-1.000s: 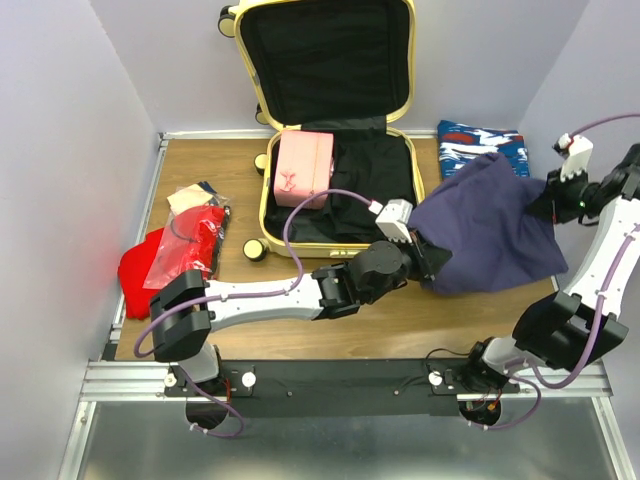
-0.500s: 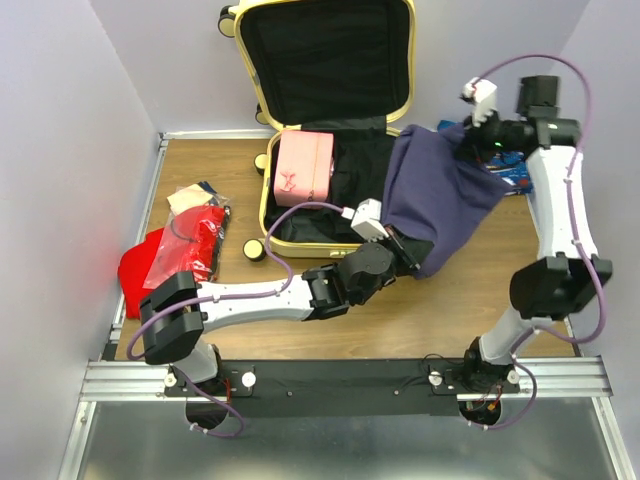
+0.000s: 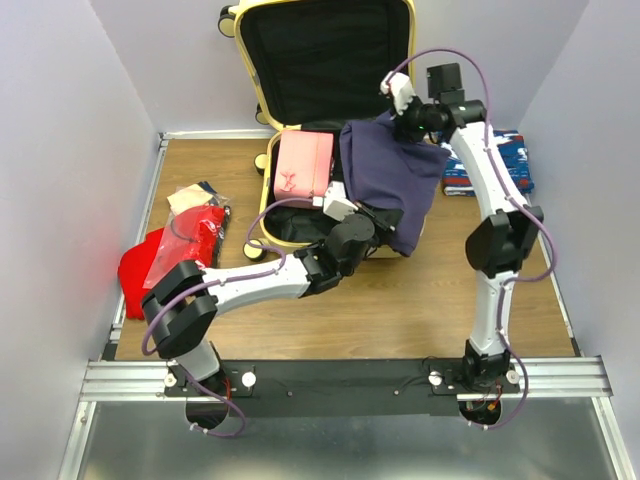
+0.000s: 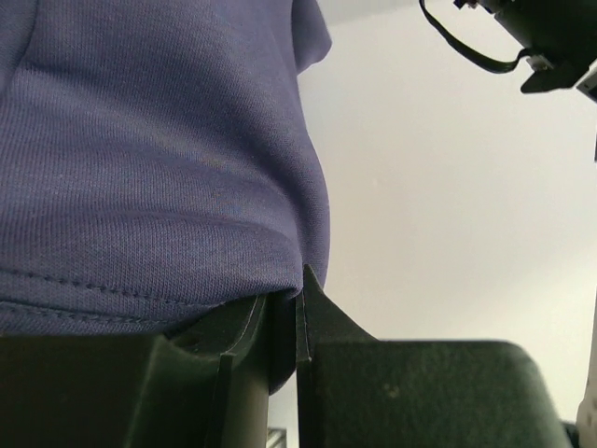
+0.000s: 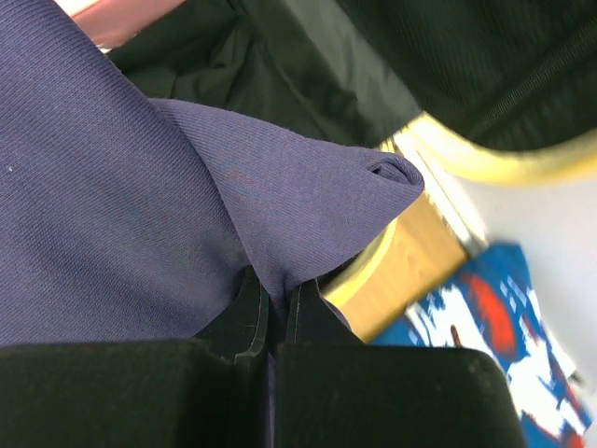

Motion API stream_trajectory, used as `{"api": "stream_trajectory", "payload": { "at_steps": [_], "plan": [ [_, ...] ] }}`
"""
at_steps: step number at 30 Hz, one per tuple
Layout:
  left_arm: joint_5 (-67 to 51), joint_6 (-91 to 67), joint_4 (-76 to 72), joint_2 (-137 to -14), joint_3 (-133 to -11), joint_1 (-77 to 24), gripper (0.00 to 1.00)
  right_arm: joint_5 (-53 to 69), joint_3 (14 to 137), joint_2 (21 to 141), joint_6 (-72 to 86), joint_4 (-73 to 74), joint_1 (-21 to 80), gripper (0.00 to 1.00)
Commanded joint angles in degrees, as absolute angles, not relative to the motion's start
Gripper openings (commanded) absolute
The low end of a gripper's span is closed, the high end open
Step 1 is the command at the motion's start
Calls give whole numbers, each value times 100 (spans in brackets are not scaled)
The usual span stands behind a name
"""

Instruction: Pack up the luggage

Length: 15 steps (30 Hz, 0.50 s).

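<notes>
Worktop (image 3: 400, 300): brown wood between pale walls, both arms reaching across it from the near edge.
Luggage (image 3: 325, 60): pale-yellow hard shell at the far middle of the worktop, open; the lid stands against the back wall, the base lies flat.
Inside the luggage: black lining in both halves; a pink pouch (image 3: 303, 168) in the left part of the base; the lid holds nothing visible.
Navy garment (image 3: 385, 175): hangs over the right half of the base, hiding the lining and the right rim beneath it.
Red cloth (image 3: 140, 268): heaped at the left edge, partly under a clear plastic bag (image 3: 190, 240) of red fabric.
Blue patterned cloth (image 3: 515, 165): folded at the right, well apart from the red heap, partly hidden by the right arm.
Right gripper (image 3: 408, 118): pinches the garment's upper edge in front of the lid, fingers nearly together.
Left gripper (image 3: 385, 218): clamps the garment's lower hem (image 4: 140, 299) in a narrow grip near the base's front rim.
Wheel (image 3: 255, 250): black, just beside the base's near left corner.
</notes>
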<state>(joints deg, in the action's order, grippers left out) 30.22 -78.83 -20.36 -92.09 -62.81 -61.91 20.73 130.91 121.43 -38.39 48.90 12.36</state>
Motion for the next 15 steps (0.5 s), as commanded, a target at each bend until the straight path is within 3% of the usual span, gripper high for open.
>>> {"api": "stream_trajectory", "payload": {
  "at_steps": [1, 15],
  "plan": [
    [2751, -8499, -1978, -9466, -6144, -6030, 0, 1731, 13711, 12708, -4341, 3877, 1564, 1],
    [2698, -8939, -1942, -10195, -6381, -5783, 0, 1898, 13975, 13693, -5001, 2778, 2021, 1]
  ]
}}
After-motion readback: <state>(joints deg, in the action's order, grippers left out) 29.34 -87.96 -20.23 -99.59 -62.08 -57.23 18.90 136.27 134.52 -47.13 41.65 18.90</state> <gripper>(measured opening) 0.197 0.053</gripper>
